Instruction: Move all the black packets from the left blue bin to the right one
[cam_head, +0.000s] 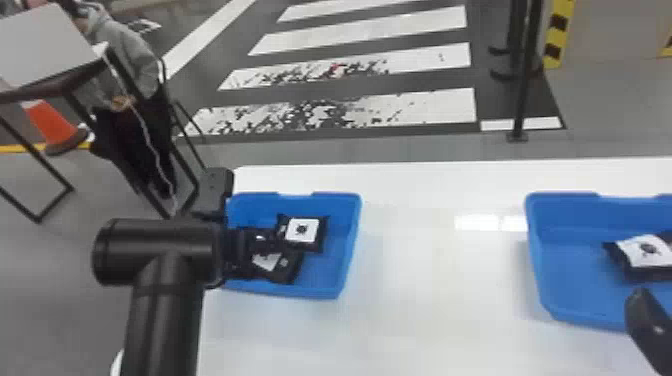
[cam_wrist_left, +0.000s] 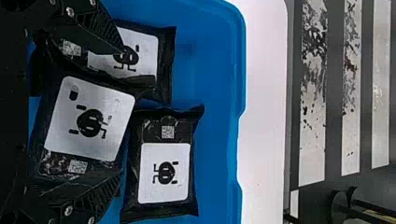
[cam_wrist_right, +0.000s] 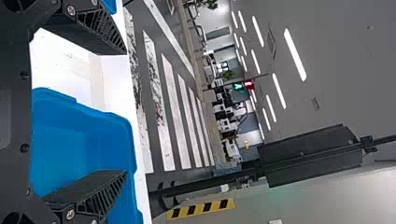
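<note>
- Left gripper (cam_head: 242, 252), over the left blue plastic bin (cam_head: 351, 240): fingers wide apart, a soft black packet with a white label (cam_wrist_left: 88, 121) between them; whether they touch it, I can't tell.
- The left wrist view shows another black packet (cam_wrist_left: 161, 60) partly beneath one of the fingers, its label bearing a black figure.
- Farther right in that bin, the third black packet (cam_head: 320, 242) lies label up, long axis left to right.
- Glossy white surface (cam_head: 425, 275) between the bins.
- Right blue plastic bin (cam_head: 565, 250): one black packet (cam_head: 632, 270) inside, label up.
- Right gripper (cam_head: 645, 317), by that bin's near side: fingers wide apart, empty.
</note>
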